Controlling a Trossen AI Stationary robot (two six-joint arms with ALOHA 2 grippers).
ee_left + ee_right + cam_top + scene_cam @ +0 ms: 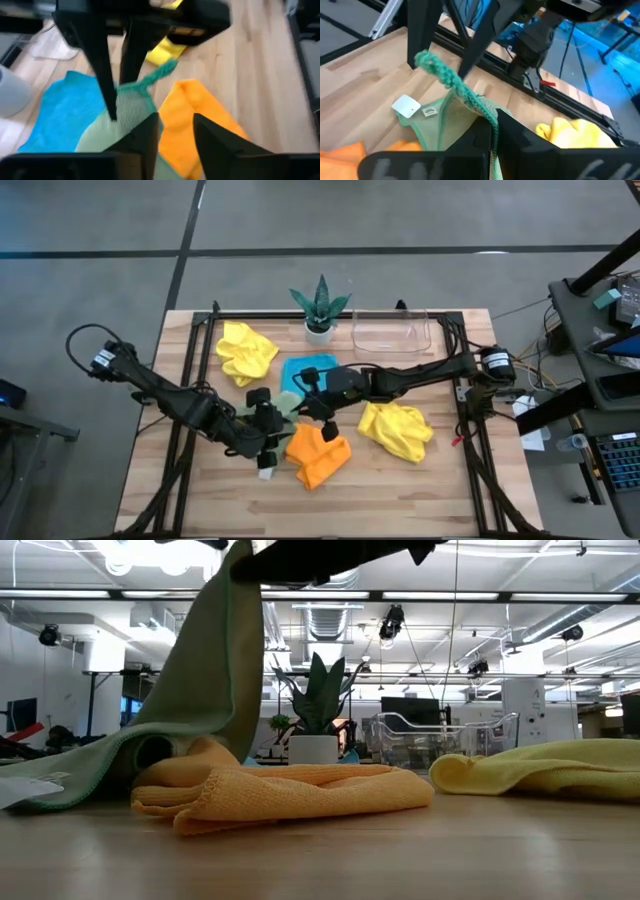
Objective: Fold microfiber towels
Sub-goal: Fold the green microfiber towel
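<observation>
a wooden tabletop (200, 500) fills the middle of the high view, framed by black rails. two dark arms reach in from the left and right edges and meet near its centre. of five towels, only the blue one lies folded, so the task looks barely begun. a yellow towel (246, 351) sits upper left of centre, a second yellow towel (397, 430) right of centre, the blue towel (308, 367) in the middle partly under the arms, and the orange towel (318, 455) just below centre. the sage green towel (205, 690) is lifted between the arms, draping down at the left of the low view. the right end effector (490, 126) is clamped on its edge. the left end effector (175, 127) has its fingers a little apart over the green and orange cloth, gripping nothing. a potted plant (319, 308) and clear tray (391, 333) stand along the top edge. bare wood at the lower left and lower right offers room to spread the cloth.
</observation>
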